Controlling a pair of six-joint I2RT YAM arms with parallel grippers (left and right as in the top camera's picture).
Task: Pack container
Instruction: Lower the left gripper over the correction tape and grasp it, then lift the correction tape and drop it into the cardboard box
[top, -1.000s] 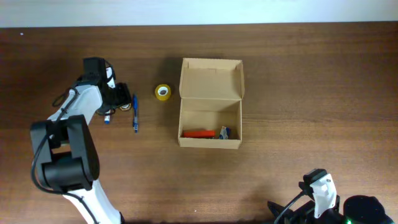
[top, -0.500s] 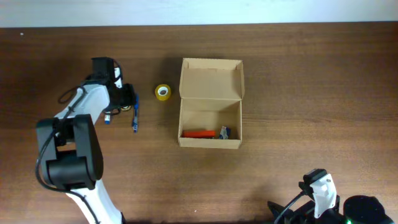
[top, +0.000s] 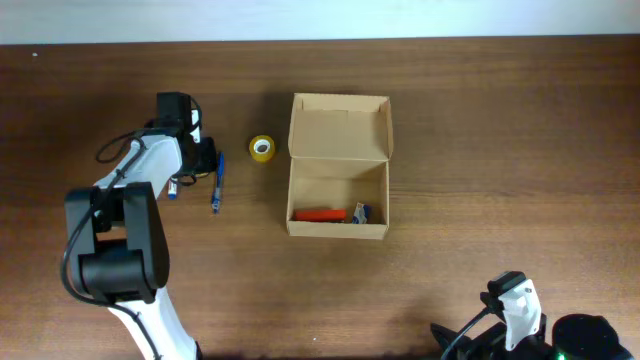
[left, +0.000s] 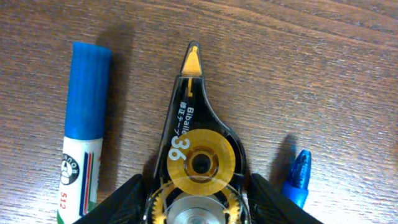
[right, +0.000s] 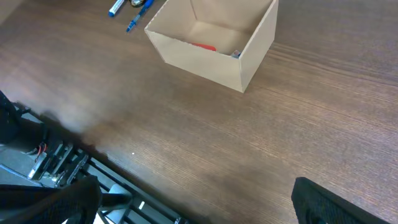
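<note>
My left pincer (left: 198, 184) is closing around the correction tape (left: 199, 152), one finger beside each flank of its wide body and its yellow tip pointing away from the wrist. I judge that hold fits the shape, since the flat sides give the pads something to bear on. The piece lies between a marker (left: 83, 140) and a blue pen (left: 297, 179), close to both, so the fingers have little room on either side.

The box (top: 338, 232) sits at mid-bench (top: 480, 120), well apart to the right. Its lid is folded back on the far side, so the opening faces up for loading. My right pincer (right: 196, 199) is parked at the near edge, spread wide and holding nothing, out of the way.

By my count there is one box, one correction tape, one marker, one blue pen and one yellow tape roll (top: 262, 148). Two things are already inside: an orange one (top: 318, 214) and a small bluish one (top: 361, 212) I cannot identify.
</note>
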